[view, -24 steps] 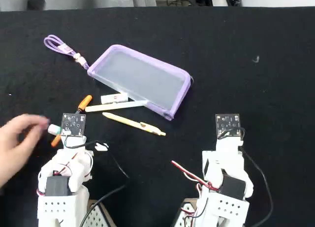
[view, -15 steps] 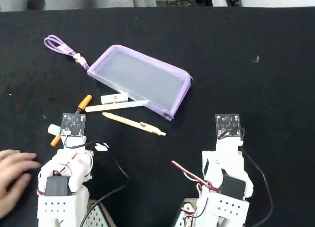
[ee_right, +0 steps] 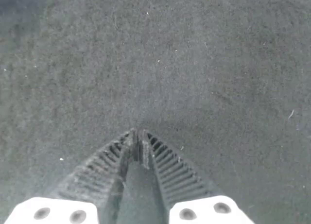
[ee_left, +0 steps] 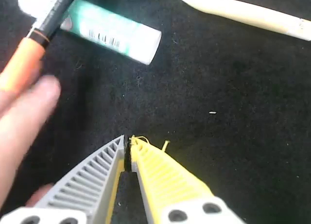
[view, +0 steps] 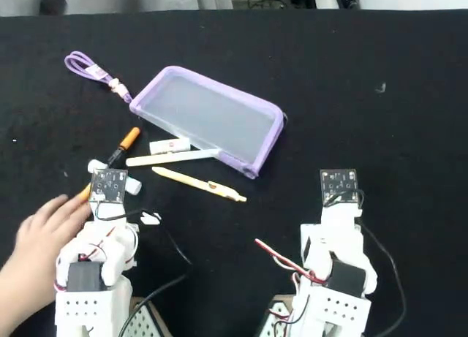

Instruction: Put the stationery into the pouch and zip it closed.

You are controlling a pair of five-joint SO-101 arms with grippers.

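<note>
Stationery loose on tabletop; pouch looks empty. Left end effector pinched closed, empty, parked just short of glue stick and marker. Person's hand at marker's orange end, likely arranging layout. Right end effector closed, empty, over bare cloth. White pen, yellow pen, eraser beside pouch, probably laid there for left arm's reach.

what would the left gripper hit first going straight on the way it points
Likely the green and white tube, near its white end: the shut left gripper points across bare cloth at it, though depth is unclear.
</note>
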